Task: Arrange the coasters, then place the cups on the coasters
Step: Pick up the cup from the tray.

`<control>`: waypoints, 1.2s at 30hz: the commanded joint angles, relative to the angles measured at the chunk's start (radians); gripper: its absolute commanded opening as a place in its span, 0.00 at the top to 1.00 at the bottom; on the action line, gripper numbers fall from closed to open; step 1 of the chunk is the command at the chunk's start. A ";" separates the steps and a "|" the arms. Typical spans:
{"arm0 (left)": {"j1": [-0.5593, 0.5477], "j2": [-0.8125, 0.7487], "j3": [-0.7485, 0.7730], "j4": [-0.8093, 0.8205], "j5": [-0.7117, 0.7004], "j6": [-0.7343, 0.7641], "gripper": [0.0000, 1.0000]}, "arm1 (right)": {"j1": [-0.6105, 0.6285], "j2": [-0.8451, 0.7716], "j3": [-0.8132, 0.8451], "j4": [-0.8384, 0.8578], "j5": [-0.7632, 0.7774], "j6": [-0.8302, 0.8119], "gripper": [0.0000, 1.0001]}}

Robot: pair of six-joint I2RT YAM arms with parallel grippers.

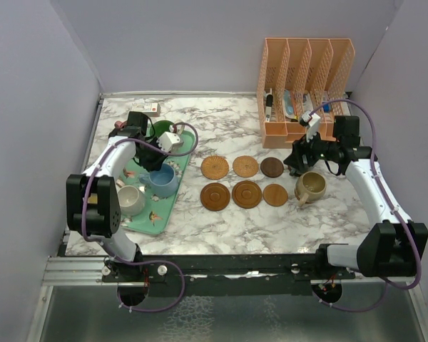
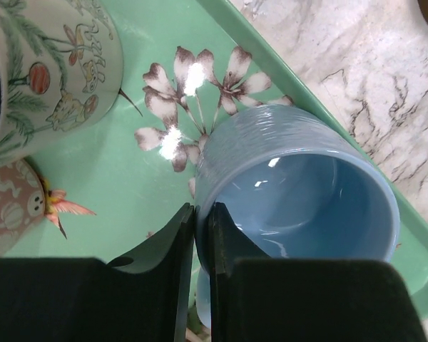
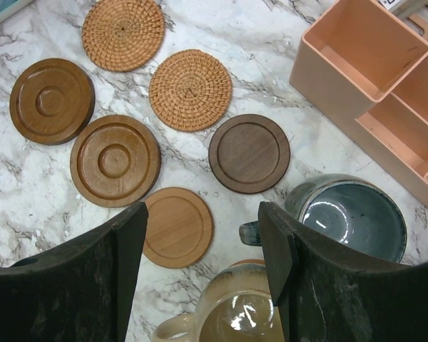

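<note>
Grabbing cups now | left end effector (image 2: 202, 221) clamped on wall of blue cup (image 2: 299, 185) in tray (image 2: 93, 178) | right end effector (image 3: 203, 231) open, empty | next: lift straight up, over to coasters (image 3: 114, 160)

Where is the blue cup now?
In the top view, the blue cup stands on the green tray, left on the table, right of the cream cup; the left gripper pinches its wall.
</note>
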 commanded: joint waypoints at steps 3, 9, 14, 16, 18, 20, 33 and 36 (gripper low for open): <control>-0.018 -0.155 0.037 -0.007 0.004 -0.201 1.00 | 0.005 -0.001 -0.007 0.044 0.021 0.019 0.38; -0.021 -0.227 0.041 0.043 0.046 -0.393 1.00 | 0.011 0.009 0.028 0.049 0.004 0.059 0.42; -0.032 -0.254 0.065 0.069 0.113 -0.461 1.00 | 0.032 0.009 0.074 0.044 0.010 0.071 0.43; -0.043 -0.265 0.066 0.098 0.106 -0.493 1.00 | 0.042 0.008 0.089 0.039 0.012 0.073 0.43; -0.059 -0.273 0.067 0.131 0.084 -0.522 1.00 | 0.046 0.003 0.091 0.046 0.017 0.079 0.43; -0.079 -0.272 0.075 0.152 0.061 -0.549 1.00 | 0.046 -0.012 0.075 0.069 0.025 0.094 0.44; -0.250 -0.157 0.189 0.256 -0.088 -0.714 1.00 | 0.046 -0.089 -0.053 0.164 0.162 0.130 0.43; -0.282 -0.131 0.199 0.296 -0.118 -0.743 1.00 | 0.045 -0.107 -0.067 0.170 0.189 0.128 0.43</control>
